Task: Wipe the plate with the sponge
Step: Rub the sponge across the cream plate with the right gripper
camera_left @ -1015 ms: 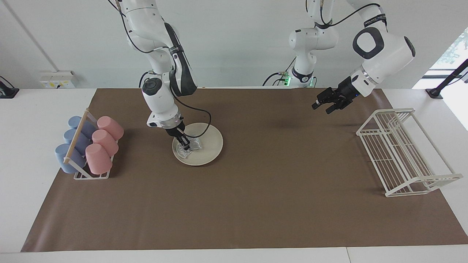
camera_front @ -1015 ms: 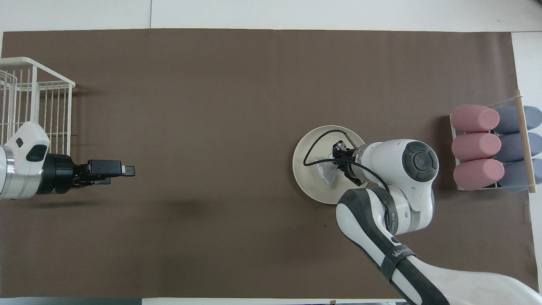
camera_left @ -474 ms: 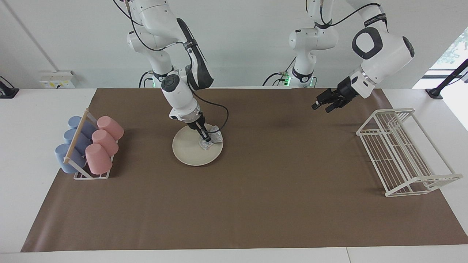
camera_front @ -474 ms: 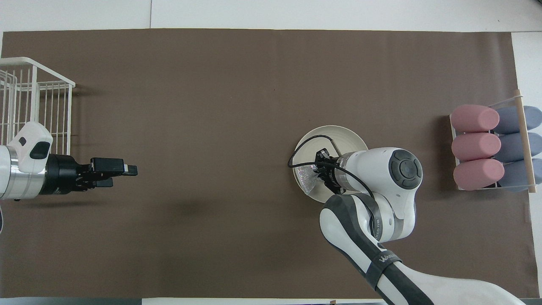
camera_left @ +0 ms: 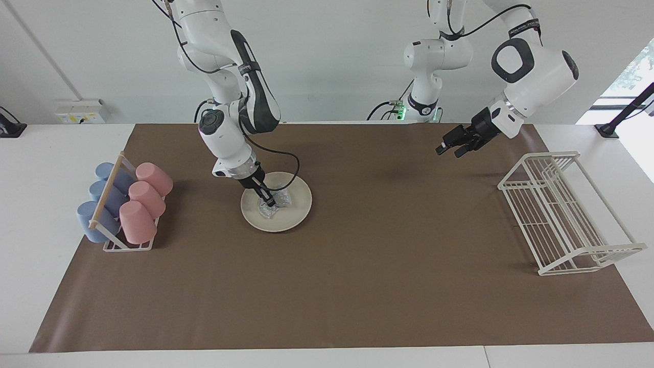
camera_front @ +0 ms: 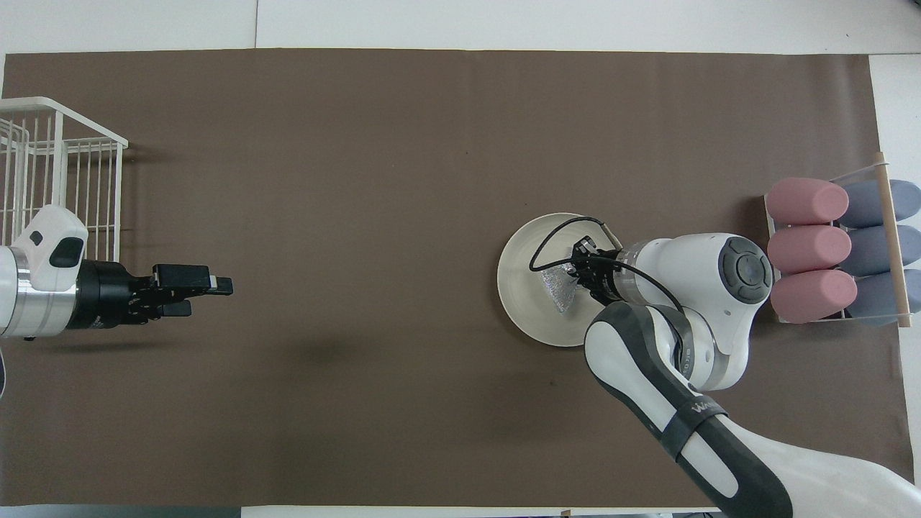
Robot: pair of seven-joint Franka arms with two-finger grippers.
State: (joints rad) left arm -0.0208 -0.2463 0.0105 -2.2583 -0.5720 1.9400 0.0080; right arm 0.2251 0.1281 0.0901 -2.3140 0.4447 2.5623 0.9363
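The brown mat (camera_left: 357, 286) covers most of the table, with a white wire rack (camera_left: 562, 214) at the left arm's end and a rack of 6 cups (camera_left: 125, 204) at the right arm's end. Beside the cups lies the plate (camera_left: 294, 214). On it, the right gripper (camera_left: 270, 203) presses the sponge (camera_left: 272, 206), fingers clamped on it: wiping seems underway. Next, probably sweep the unwiped rim. The left gripper (camera_left: 454, 148) waits over bare mat, fingers spread.

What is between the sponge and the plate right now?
Nothing visible. The right end effector is shut on the sponge and has it down on the middle of the plate. The left end effector waits open over bare mat.
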